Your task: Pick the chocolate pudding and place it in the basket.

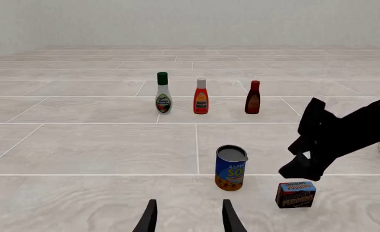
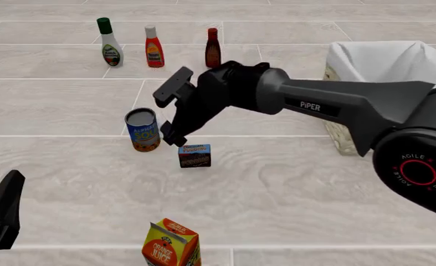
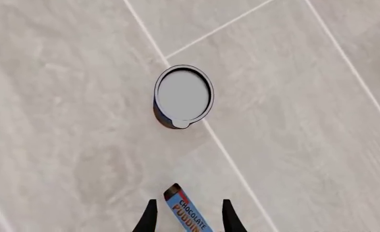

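Front view shows our right gripper [image 2: 170, 134] poised directly over the chocolate pudding [image 2: 195, 155], which stands upright on the tiled table [image 2: 292, 183] just below the fingertips. Our right wrist view looks straight down along the fingers: the box's narrow top edge [image 3: 188, 212] sits between the two spread fingers [image 3: 149, 218], with a gap visible on each side, so the jaws are released and nothing is gripped yet.

We judge the task to be at its opening stage. The approach and alignment look unfinished; closing on the box, lifting it and carrying it to the basket [image 2: 365, 61] all remain. The basket stands well off to the gripper's right, beyond the arm's own forearm, and the pudding is nowhere near it.

The box rests on a narrow face with its printed front turned toward our side of the table. From above, its long axis runs on a slant between the fingers rather than squarely across them, so the pads would meet the two broad faces at a slight angle.

A soup can [image 2: 142, 129] stands just to the gripper's left, close to but apart from the pudding. Our left gripper [image 1: 188, 217] hangs idle with its fingers parted, well away from the work.
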Action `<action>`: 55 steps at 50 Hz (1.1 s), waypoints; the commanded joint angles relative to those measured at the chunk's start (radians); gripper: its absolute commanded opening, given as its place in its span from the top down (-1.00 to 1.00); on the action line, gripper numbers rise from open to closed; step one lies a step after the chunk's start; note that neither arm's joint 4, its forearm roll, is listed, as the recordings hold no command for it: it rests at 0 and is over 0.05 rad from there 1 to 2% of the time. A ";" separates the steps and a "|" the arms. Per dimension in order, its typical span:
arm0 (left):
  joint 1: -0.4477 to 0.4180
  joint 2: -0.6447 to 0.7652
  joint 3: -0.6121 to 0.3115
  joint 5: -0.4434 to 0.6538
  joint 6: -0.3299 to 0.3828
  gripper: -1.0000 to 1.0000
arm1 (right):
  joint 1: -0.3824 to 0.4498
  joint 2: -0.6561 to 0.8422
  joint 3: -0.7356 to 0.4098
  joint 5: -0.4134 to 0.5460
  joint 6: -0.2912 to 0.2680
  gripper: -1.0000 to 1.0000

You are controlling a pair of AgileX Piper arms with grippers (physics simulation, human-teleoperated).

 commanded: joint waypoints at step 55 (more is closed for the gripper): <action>0.000 0.000 0.000 0.000 0.000 -1.00 | -0.007 0.072 0.068 -0.062 0.023 -1.00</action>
